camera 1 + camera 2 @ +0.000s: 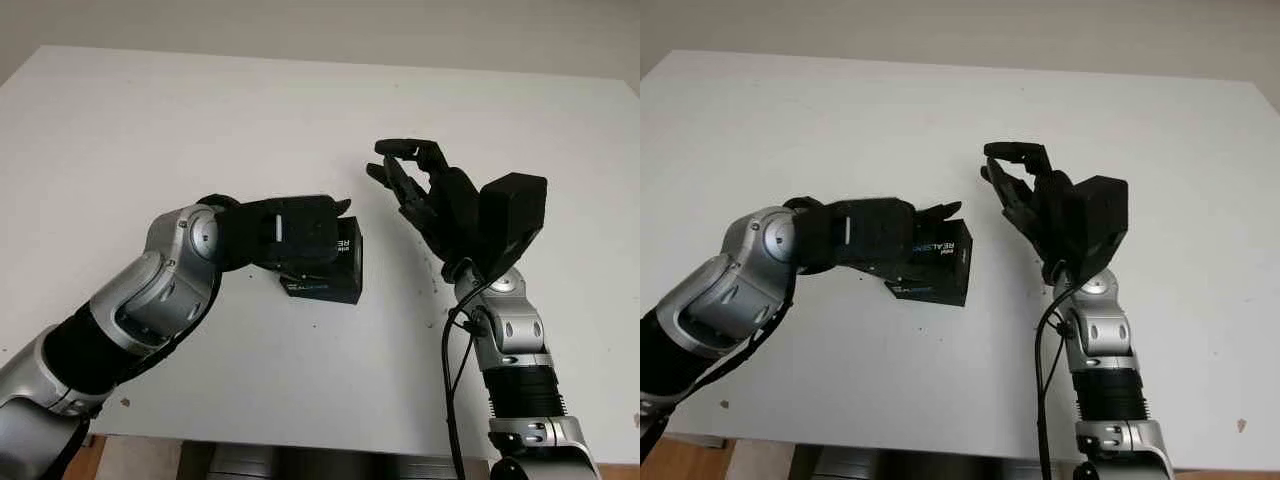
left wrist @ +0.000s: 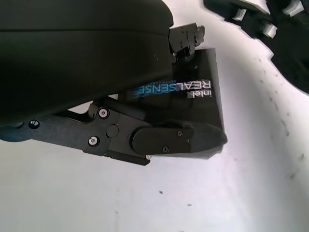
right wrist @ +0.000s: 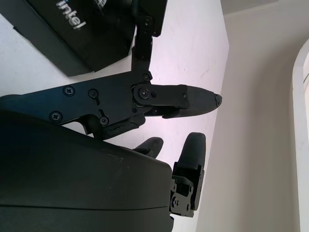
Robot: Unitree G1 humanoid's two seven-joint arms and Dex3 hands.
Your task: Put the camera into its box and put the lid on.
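A black box (image 1: 340, 278) printed "intel REALSENSE" (image 2: 193, 92) lies near the middle of the white table (image 1: 140, 130), with its lid on. My left hand (image 1: 318, 228) reaches in from the left and is spread open at the box, one finger (image 2: 186, 38) at its top edge and another (image 2: 169, 140) along its side. My right hand (image 1: 400, 175) hovers open just right of the box, above the table, holding nothing. The camera itself is hidden from me.
The white table spreads wide behind and to both sides of the box. Its front edge (image 1: 300, 440) runs close below the arms. A black cable (image 1: 450, 370) hangs along my right forearm.
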